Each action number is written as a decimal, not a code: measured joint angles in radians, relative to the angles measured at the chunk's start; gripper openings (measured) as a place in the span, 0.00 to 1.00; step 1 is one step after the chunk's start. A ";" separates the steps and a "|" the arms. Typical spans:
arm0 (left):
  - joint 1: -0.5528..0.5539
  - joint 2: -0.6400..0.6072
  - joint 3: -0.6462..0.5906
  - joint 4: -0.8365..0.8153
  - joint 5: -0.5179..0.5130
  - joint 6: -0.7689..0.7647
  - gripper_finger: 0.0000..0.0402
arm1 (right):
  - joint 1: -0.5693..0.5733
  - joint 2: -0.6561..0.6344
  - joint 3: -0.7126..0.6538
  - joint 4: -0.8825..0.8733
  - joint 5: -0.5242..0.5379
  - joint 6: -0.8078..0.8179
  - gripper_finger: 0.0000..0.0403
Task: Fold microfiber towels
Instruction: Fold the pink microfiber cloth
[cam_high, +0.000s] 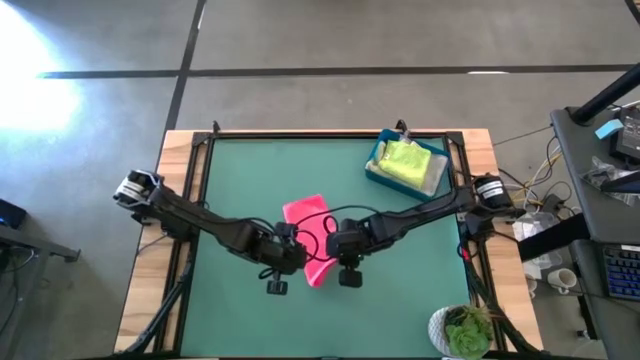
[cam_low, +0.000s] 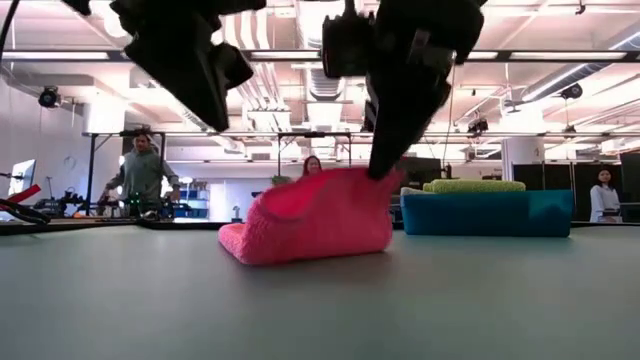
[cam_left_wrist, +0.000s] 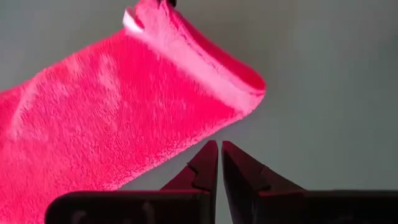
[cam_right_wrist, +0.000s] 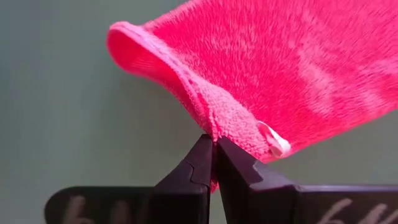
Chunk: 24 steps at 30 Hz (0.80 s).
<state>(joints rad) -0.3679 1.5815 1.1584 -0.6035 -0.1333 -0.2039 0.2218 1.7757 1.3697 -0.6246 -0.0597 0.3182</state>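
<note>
Dark and two-fingered, the left gripper (cam_left_wrist: 219, 163) hangs just beside the hot pink microfiber towel (cam_high: 311, 243) near the middle of the green table mat (cam_high: 250, 180), its claw pressed together on nothing. The towel lies doubled over; in the high view both arms cover much of it. The right gripper (cam_right_wrist: 214, 155) pinches the towel's folded corner, lifting it off the mat. Toward the far right corner, a blue rectangular bin (cam_high: 380, 170) holds a lime green folded cloth (cam_high: 408, 160), with the cloths under it mostly hidden.
</note>
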 joint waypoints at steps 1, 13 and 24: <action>0.000 0.003 -0.001 -0.008 -0.001 0.000 0.02 | 0.000 0.011 0.000 0.002 0.000 0.010 0.02; 0.008 0.007 -0.001 -0.010 -0.012 -0.052 0.23 | 0.000 0.044 0.000 0.013 0.002 0.097 0.02; -0.018 0.081 -0.002 0.125 0.056 -0.075 0.41 | -0.002 0.044 0.000 0.035 0.011 0.209 0.02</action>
<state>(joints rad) -0.3855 1.6625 1.1568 -0.4787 -0.0772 -0.2785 0.2194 1.8198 1.3693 -0.5899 -0.0489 0.5271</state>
